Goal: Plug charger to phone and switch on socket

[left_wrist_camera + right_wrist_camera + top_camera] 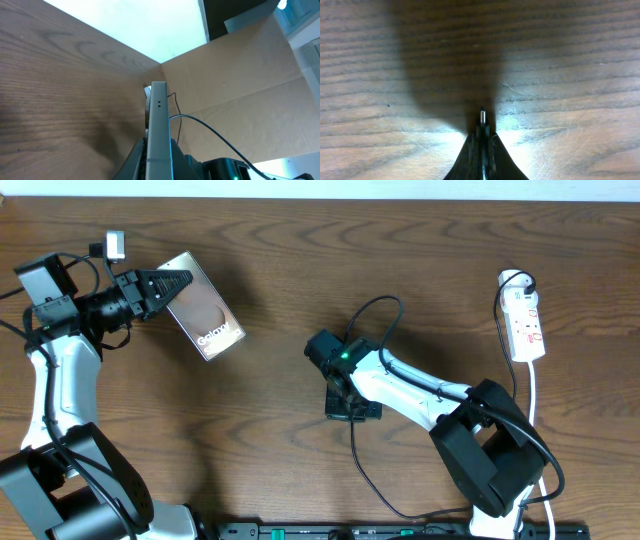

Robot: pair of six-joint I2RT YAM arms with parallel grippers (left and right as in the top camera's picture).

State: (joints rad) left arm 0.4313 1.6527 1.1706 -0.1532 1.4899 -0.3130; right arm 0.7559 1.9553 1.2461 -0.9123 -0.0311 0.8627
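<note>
My left gripper [178, 287] is shut on one end of the phone [207, 310], a brownish slab with white "Galaxy" lettering, held at the back left. In the left wrist view the phone [159, 115] shows edge-on as a grey strip between the jaws [159, 162]. My right gripper [352, 410] points down at mid-table and is shut on the charger; its small metal-tipped connector [482, 116] sticks out between the fingers [482, 137] just above the wood. The thin black charger cable [358, 462] trails toward the front edge. The socket [524, 320], a white power strip, lies at the far right.
The socket's white cord [533, 395] runs toward the front right past the right arm's base [490, 450]. A thicker black arm cable [385, 310] loops above the right wrist. The left arm's base [60, 480] fills the front left. A cardboard wall [235, 70] stands beyond the table.
</note>
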